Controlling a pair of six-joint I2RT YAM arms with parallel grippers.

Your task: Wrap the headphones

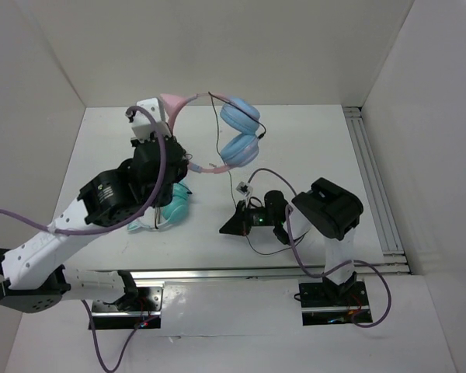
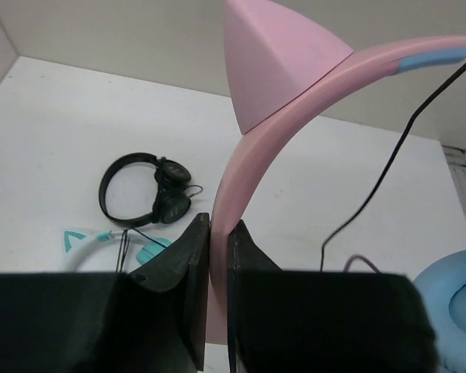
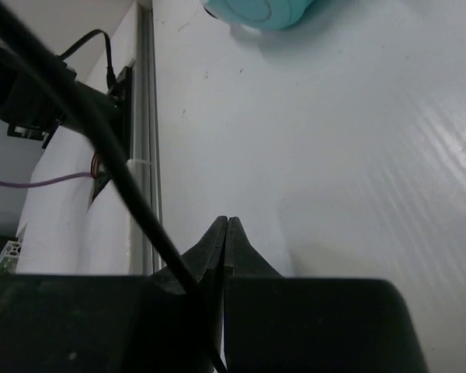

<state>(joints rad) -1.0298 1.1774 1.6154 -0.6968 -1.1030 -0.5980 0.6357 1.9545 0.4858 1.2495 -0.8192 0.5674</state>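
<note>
The headphones have a pink cat-ear headband (image 1: 179, 103) and two light blue ear cups (image 1: 241, 148), and are lifted above the table. My left gripper (image 1: 188, 165) is shut on the headband (image 2: 256, 171), with the band pinched between the jaws (image 2: 217, 225). The thin black cable (image 1: 217, 128) hangs down from the band (image 2: 388, 163). My right gripper (image 1: 227, 228) lies low near the table's front. Its jaws (image 3: 227, 221) are pressed together, and a black cable (image 3: 101, 148) runs into them from the left.
A teal-cupped pair (image 1: 177, 203) lies under my left arm and shows in the left wrist view (image 2: 101, 241). A small all-black pair (image 2: 140, 190) lies beyond it. A metal rail (image 1: 373, 179) runs along the right side. White walls enclose the table.
</note>
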